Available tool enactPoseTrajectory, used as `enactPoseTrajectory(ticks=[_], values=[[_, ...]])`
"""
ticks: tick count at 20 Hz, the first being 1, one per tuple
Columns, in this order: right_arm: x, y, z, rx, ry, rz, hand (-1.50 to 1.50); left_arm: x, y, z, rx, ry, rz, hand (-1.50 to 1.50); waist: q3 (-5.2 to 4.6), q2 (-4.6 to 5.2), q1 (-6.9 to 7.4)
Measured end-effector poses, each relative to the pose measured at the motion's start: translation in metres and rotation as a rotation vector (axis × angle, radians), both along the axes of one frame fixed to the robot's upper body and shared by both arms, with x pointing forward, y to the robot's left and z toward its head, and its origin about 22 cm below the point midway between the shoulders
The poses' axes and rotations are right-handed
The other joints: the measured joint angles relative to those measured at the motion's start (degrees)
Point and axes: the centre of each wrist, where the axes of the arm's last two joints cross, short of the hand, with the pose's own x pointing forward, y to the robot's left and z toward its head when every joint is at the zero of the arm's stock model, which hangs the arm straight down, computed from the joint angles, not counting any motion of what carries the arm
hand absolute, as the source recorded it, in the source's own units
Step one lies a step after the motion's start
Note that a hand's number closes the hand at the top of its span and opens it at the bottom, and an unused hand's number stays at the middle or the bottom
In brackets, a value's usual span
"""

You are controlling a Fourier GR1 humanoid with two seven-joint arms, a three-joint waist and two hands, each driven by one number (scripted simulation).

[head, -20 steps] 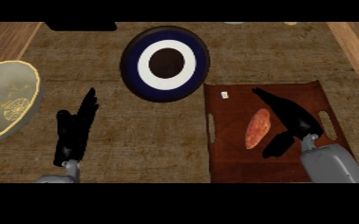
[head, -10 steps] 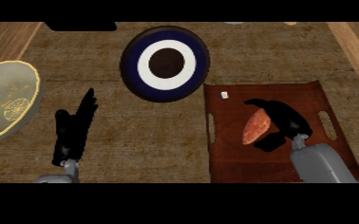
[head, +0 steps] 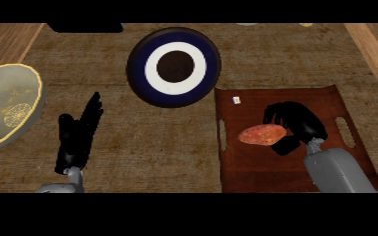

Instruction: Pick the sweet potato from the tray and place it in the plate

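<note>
So your right hand (head: 295,125) is down over the tray (head: 255,175), fingers curled around the right end of the sweet potato (head: 262,135). The potato sits roughly mid-tray, left part sticking out from under the hand, orange-red and blotchy. You can't really tell from this angle whether it's lifted or resting on the tray floor.

The plate (head: 173,67) is up and to the left of the tray, just beside its top-left corner: dark blue rim, white ring, dark centre.

Your left hand (head: 77,137) is resting on the bench (head: 155,145) at lower left, fingers straight and pointing up, holding nothing.

As for writing, there's a tiny white tag (head: 236,100) near the tray's top-left corner, way too small to read. No other labels visible. A yellowish patterned bowl (head: 18,105) pokes in at the left edge.
</note>
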Motion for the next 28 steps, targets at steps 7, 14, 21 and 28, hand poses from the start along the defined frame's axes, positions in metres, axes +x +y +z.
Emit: enactPoseTrajectory(ticks=[7, 14, 21, 28], values=[[0.018, 0.149, 0.030, -0.071, -0.203, 0.114, 1.50, 0.012, -0.020, 0.006, -0.001, -0.017, -0.086, 0.00, -0.07, 0.75, 5.30], [0.021, 0.227, 0.069, -0.146, -0.476, 0.086, 1.50, 0.023, -0.031, 0.011, 0.003, -0.029, -0.140, 0.00, -0.07, 1.17, 8.45], [0.019, 0.271, 0.108, -0.078, -0.764, -0.033, 1.50, 0.025, -0.035, 0.006, 0.003, -0.024, -0.141, 0.00, -0.11, 0.92, 8.15], [0.032, 0.291, 0.131, -0.069, -0.861, -0.159, 1.50, 0.024, -0.029, 0.003, 0.007, -0.025, -0.117, 0.00, -0.14, 0.87, 6.93]])
